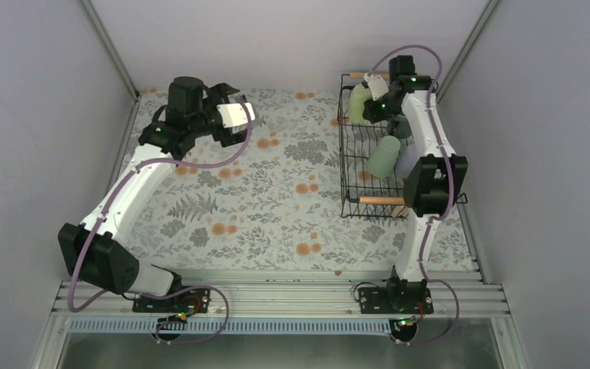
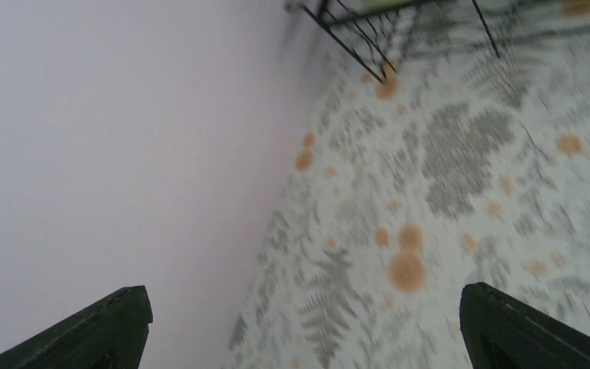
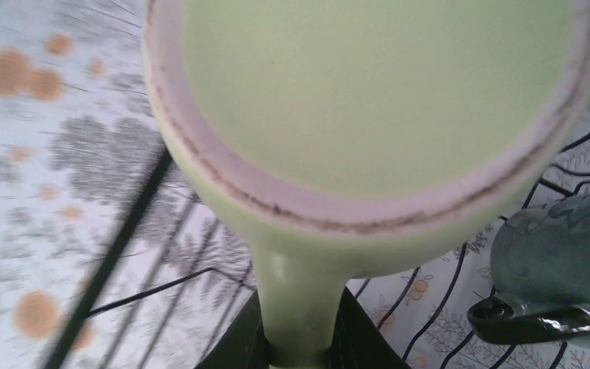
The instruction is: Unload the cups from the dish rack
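My right tool (image 3: 299, 347) pinches the handle of the pale green mug (image 3: 369, 92) at the rack's (image 1: 346, 154) far left corner, a dark green mug (image 3: 561, 257) just beside it inside. My left tool (image 2: 307, 338) hangs spread over the tabletop (image 2: 445, 192), well left of the rack.

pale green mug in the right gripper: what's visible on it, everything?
The pale green mug looks like glossy ceramic, with an unglazed, slightly stained foot ring facing the right wrist camera. The right gripper is shut on its handle. It is at the far end of the dish rack, with wires beneath it.
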`<state>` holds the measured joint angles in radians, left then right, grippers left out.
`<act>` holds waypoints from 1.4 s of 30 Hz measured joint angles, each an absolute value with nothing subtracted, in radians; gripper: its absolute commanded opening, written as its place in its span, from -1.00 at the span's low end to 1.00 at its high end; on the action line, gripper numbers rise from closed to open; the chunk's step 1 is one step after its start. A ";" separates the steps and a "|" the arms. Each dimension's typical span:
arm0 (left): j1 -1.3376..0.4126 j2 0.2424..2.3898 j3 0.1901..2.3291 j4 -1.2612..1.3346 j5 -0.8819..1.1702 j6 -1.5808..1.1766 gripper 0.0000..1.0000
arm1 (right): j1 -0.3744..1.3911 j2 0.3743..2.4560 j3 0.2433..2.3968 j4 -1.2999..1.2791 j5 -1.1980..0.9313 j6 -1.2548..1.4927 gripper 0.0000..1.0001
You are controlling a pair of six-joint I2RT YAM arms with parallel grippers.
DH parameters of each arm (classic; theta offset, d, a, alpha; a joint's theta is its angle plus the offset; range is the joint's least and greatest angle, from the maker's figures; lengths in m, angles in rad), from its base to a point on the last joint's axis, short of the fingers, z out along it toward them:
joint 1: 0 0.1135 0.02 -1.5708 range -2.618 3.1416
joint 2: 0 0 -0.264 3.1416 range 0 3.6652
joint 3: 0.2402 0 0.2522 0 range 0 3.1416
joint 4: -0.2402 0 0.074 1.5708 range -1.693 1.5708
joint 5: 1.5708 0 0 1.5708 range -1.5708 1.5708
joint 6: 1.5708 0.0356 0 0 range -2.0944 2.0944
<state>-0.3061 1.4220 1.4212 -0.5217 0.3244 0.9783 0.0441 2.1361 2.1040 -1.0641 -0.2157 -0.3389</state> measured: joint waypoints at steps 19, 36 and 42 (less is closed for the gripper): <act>-0.485 1.455 1.200 0.162 0.282 0.860 0.81 | 0.012 1.911 2.133 -1.312 -1.004 -0.441 -0.95; -0.554 1.593 1.000 0.757 0.218 0.845 0.16 | 0.048 1.964 2.111 -1.310 -1.299 -0.360 -0.95; -0.598 1.655 0.998 0.897 0.179 0.857 0.28 | 0.130 1.963 2.045 -1.307 -1.292 -0.361 -0.95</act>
<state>-0.5976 1.6547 0.9981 0.8967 0.1795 0.8566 0.1295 1.9633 2.0453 -1.3067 -1.2919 -0.3611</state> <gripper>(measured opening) 0.633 0.116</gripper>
